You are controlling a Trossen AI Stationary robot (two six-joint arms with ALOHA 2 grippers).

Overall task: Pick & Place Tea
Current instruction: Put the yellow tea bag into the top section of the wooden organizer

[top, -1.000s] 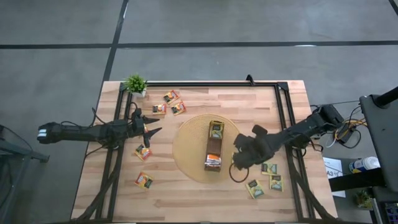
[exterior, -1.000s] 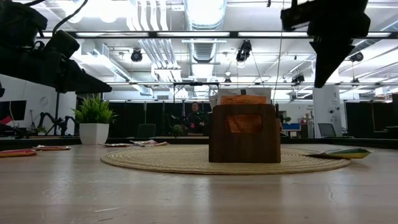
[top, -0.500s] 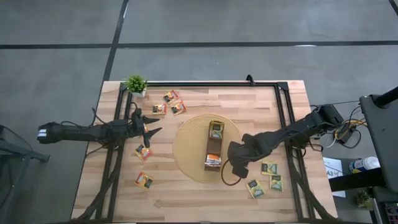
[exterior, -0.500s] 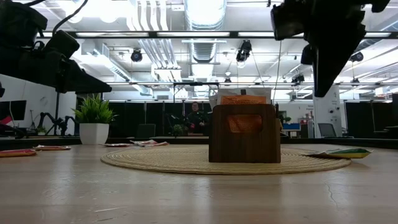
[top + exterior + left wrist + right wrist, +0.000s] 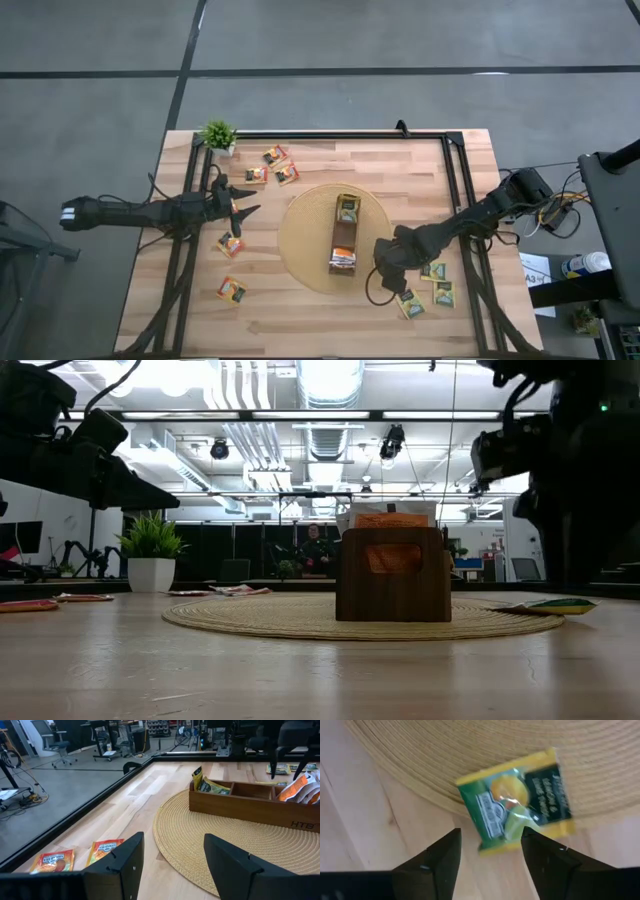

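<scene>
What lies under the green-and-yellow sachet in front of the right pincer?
The sachet lies across the woven mat's edge, most of it on the mat, one end over the bare table. The open right pincer is above that end. Whatever lies beneath it is covered.

Print on the green-and-yellow sachet (image 5: pixel 520 812) blurred; woven mat (image 5: pixel 260 802) cut off at the picture's edge.
</scene>
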